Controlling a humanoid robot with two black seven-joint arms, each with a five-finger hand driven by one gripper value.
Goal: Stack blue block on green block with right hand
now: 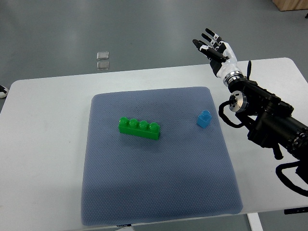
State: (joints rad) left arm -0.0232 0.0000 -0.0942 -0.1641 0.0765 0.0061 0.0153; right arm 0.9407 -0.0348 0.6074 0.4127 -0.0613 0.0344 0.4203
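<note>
Right arm (269,120) cut off at right edge; bench (43,144) front and mat (159,192) btm edge visible.

No readable text, labels, brands, numbers or signs anywhere in the frame right now: nothing legible on any surface.

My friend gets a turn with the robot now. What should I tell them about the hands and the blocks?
Right hand: lifted over the far right part of the table, fingers spread, holding nothing.
Left hand: only a small bit in the picture, at the left edge.
Blue block: sitting on the grey mat, right side, by itself, untouched.
Green block: long one with four studs, lying near the mat's middle, left of the blue one, apart from it.
Done: nothing stacked yet.
Left to do: bring the right hand down to the blue block, pick it up, carry it left and set it on the green block's studs.
</note>
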